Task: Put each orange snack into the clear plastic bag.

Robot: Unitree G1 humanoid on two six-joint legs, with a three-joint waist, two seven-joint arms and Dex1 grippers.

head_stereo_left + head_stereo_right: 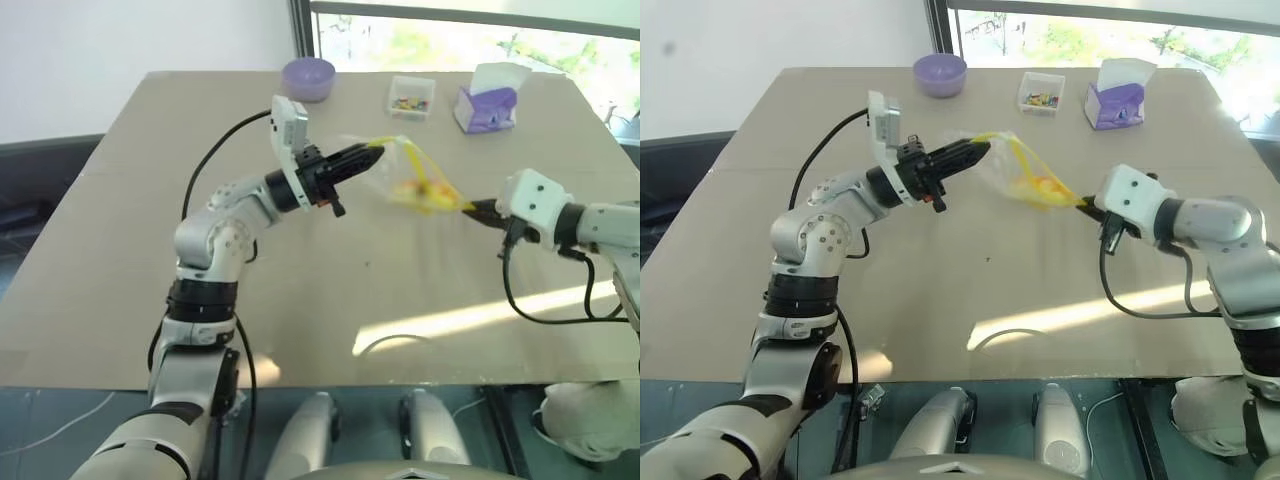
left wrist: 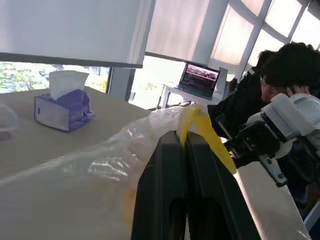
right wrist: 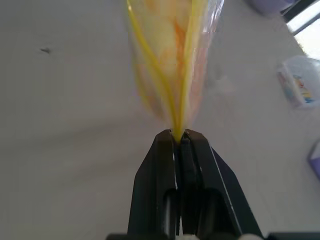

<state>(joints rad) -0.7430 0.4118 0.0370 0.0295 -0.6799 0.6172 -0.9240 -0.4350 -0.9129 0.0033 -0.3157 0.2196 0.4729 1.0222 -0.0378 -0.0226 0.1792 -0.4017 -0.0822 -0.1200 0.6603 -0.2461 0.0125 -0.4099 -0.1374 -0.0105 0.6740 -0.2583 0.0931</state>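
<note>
Beige table (image 1: 300, 300) is well lit. Above it, left gripper (image 1: 372, 150) and right gripper (image 1: 470, 207) each pinch an end of the clear plastic bag (image 1: 415, 175), held aloft, orange snack (image 1: 415, 190) inside. Beyond: purple bowl (image 1: 308, 78), small clear box (image 1: 411, 97), tissue box (image 1: 487, 100).
</note>
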